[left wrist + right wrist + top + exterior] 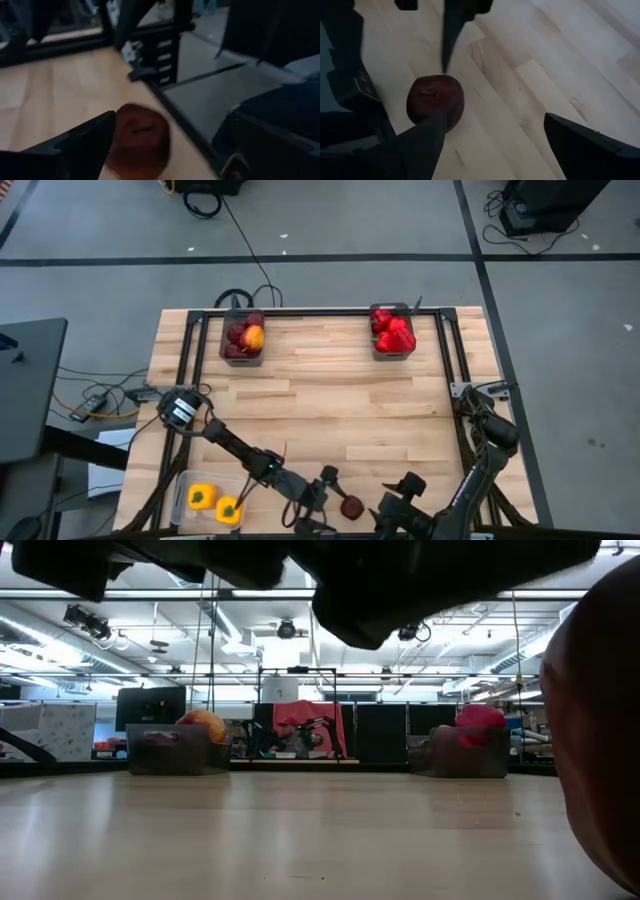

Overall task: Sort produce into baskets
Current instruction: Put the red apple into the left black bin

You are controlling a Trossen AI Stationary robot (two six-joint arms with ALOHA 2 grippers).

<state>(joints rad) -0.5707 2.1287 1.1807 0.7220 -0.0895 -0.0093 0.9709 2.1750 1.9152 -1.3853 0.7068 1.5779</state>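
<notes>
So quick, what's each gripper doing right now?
Left gripper: open, holding nothing, dark apple between its fingers.
Right gripper: open, holding nothing.

We see apple point(351, 507) on table point(330, 405) at near edge, between left gripper point(318, 498) and right gripper point(395, 505). Two bins point(243, 338) point(392, 331) at far edge. Clear bin point(210, 501) near left corner.
</notes>
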